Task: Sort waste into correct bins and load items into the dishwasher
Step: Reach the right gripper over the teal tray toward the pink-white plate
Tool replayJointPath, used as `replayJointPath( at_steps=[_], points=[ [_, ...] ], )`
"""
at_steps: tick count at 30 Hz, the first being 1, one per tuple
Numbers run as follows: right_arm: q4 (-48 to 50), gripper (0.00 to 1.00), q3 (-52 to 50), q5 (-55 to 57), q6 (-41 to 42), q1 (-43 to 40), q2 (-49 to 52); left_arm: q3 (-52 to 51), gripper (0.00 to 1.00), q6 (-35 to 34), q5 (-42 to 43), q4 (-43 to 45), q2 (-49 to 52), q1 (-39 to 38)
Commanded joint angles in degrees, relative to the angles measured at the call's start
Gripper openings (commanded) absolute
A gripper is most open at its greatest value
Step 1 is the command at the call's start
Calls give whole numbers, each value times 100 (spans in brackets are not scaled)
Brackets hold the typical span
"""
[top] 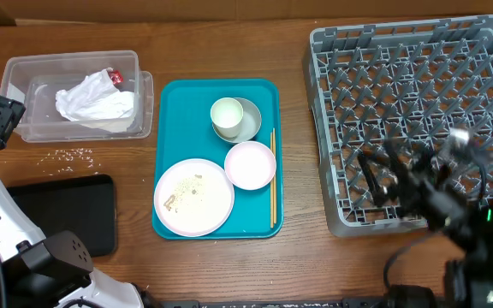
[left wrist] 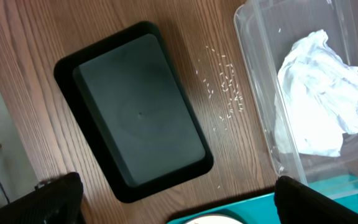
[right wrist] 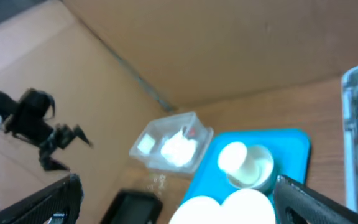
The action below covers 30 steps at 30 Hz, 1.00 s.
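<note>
1. Jaws of the left gripper (left wrist: 179, 202) are spread wide and nothing is held; the black tray (left wrist: 135, 112) lies bare directly ahead of them.
2. Just past that tray, toward this gripper's right, rice grains (left wrist: 225, 84) are scattered on the wood. Being tiny, they could be smeared wider by open fingers rather than gathered.
3. Farther right, the napkin (left wrist: 322, 93) and red scrap (top: 115, 78) are seen inside the clear tub (left wrist: 257, 93).
4. The right gripper (right wrist: 185, 202) is likewise wide and empty, above the dish rack (top: 323, 38); its pegs could be snagged if the gripper is lowered carelessly.
5. Just beside the rack, on the teal tray (top: 174, 128), are set the plate (top: 216, 205), small white bowl (top: 250, 164), chopsticks (top: 273, 180), and cup (top: 226, 116) nested in the grey-green bowl (top: 252, 120). Crumbs (top: 182, 195) would be spilled if the plate were racked unscraped.
</note>
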Motion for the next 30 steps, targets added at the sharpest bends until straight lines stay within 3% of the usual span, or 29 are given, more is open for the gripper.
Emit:
replayJointPath(
  at_steps=[1, 5, 9, 10, 13, 16, 19, 30],
  points=[
    [-634, 99, 962, -142, -1322, 542, 863, -4, 100, -120, 0, -11, 66, -2],
    [-1495, 99, 1808, 1032, -1663, 1707, 1808, -4, 100, -118, 2, -9, 66, -2],
    [-2253, 99, 2662, 2892, -1727, 3241, 2861, -4, 100, -120, 2, -9, 66, -2],
    [-2586, 100, 3123, 3665, -1722, 3919, 3486, -4, 100, -118, 0, -9, 66, -2],
    [-3161, 99, 3899, 4336, -1554, 4610, 4531, -4, 100, -120, 0, -11, 66, -2],
    [-3976, 100, 4850, 4417, -1174, 4900, 5805, -4, 100, -120, 0, -9, 66, -2],
    [-4330, 100, 5180, 4332, -852, 4929, 6498, -4, 100, -118, 2, -11, 66, -2],
    [-3654, 100, 5163, 2020, -813, 4933, 7079, -4, 100, -118, 2, -11, 66, -2]
  ],
)
